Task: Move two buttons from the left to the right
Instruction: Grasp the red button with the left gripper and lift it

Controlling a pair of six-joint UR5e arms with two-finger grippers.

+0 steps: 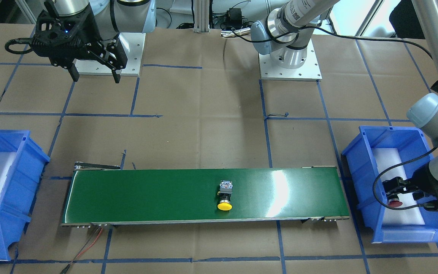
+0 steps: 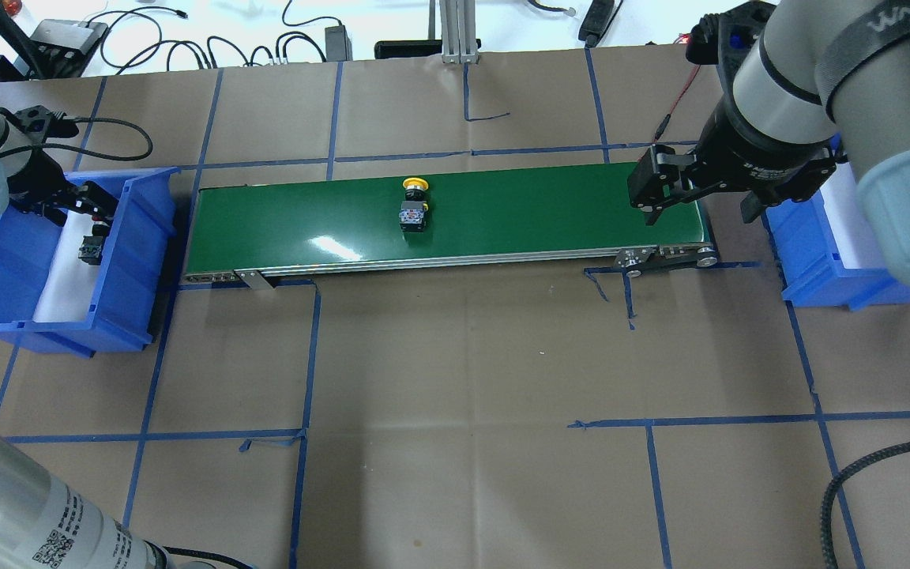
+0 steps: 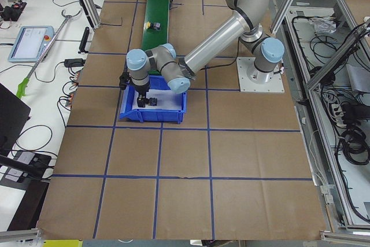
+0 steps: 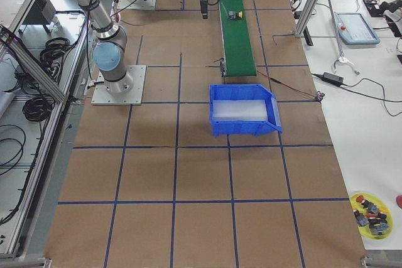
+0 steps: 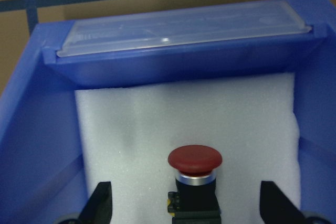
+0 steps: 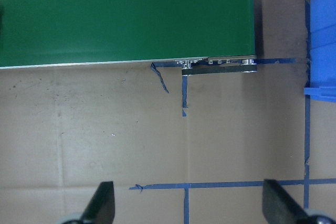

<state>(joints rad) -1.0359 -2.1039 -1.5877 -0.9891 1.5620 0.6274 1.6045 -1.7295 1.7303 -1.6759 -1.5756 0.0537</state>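
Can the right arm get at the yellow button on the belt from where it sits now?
Probably yes. The yellow button lies alone midway along the belt with nothing over it. The right gripper hangs open near the belt's right end, so it should only need to travel along and come down.

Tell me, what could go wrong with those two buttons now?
The red button sits between the open left gripper's jaws on white foam. Closing off-centre might tip it or let it slip. The yellow button lies on its side, its round cap near the edge of the green belt, so it might roll off. The open right gripper hangs well away from it.
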